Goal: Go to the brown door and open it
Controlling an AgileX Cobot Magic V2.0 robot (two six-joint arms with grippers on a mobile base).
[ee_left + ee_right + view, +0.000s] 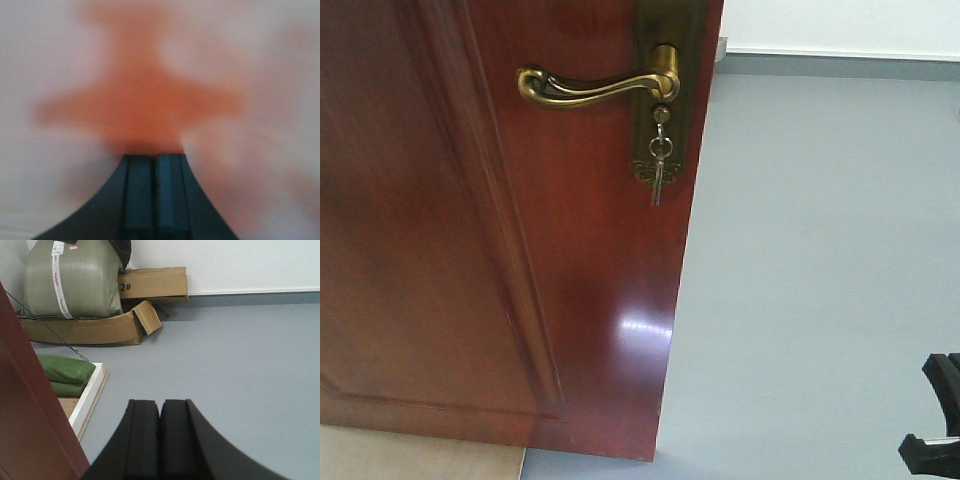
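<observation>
The brown door (470,250) fills the left of the front view, glossy, with panel moulding. Its curved brass lever handle (595,85) points left from a long brass backplate (665,100), and small keys (658,170) hang from the lock below. Grey floor shows past the door's free edge (670,330). My left gripper (154,157) is shut with nothing in it, pressed close to a blurred orange-pink surface. My right gripper (160,402) is also shut and empty, well above the floor, just right of the brown door (30,430).
Grey floor (820,250) runs to a white wall with a grey skirting (840,65). Beyond the door are a green sack (72,280), cardboard boxes (152,284), green bags (65,371) and a white-edged board (90,395). A black arm part (935,420) shows bottom right.
</observation>
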